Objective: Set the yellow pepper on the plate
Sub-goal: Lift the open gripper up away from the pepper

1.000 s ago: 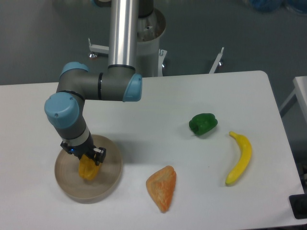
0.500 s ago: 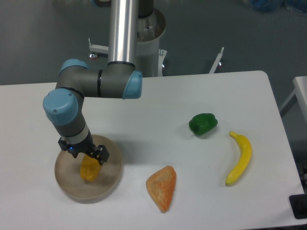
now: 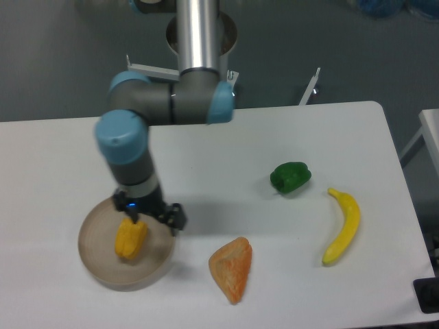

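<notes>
Pincer (image 3: pixel 145 219) has let go, its jaws spread and empty, and shifted right off the yellow pepper (image 3: pixel 129 238), which now lies on the plate (image 3: pixel 96 264). Looks basically done to me.

Gripper (image 3: pixel 152 218): we see it blurred, but its jaws stand wide open.
Yellow pepper (image 3: pixel 129 238): its top end is hidden behind the gripper.
Plate (image 3: pixel 103 269): the arm covers part of its far rim.
Arm (image 3: pixel 199 41): the top edge of the picture cuts off its upper column.
</notes>
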### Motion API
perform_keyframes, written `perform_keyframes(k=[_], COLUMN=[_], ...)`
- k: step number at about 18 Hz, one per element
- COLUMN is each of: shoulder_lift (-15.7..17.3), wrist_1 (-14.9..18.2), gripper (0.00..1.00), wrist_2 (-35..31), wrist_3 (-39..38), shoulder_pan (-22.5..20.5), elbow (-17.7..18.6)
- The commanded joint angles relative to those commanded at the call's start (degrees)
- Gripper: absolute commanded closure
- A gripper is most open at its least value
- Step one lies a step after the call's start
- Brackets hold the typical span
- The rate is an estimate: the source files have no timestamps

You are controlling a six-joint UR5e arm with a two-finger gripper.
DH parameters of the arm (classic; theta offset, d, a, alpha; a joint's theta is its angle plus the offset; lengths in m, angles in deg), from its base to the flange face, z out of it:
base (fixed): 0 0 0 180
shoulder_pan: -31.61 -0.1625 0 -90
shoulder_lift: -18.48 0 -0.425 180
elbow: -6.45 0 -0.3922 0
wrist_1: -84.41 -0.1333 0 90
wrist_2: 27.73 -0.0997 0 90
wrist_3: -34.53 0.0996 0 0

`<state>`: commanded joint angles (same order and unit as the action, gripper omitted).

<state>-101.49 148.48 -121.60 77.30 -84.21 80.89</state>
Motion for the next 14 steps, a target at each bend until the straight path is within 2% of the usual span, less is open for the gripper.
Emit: perform_keyframes(k=[4,6,9,14], shoulder_lift=[0.0,-0.2,-1.0,-2.6], wrist_1=[-0.1,-0.2,-0.4,-0.6], gripper=[0.00,0.00,0.00,0.00], wrist_2=[-1.2,-1.2,-1.2,-1.2], wrist_3=[17.8,23.1,26.5,26.8], shoulder_pan=[-5.3,-6.4,-6.9,-6.9], elbow=[-0.1,-0.1,-1.0,-3.7])
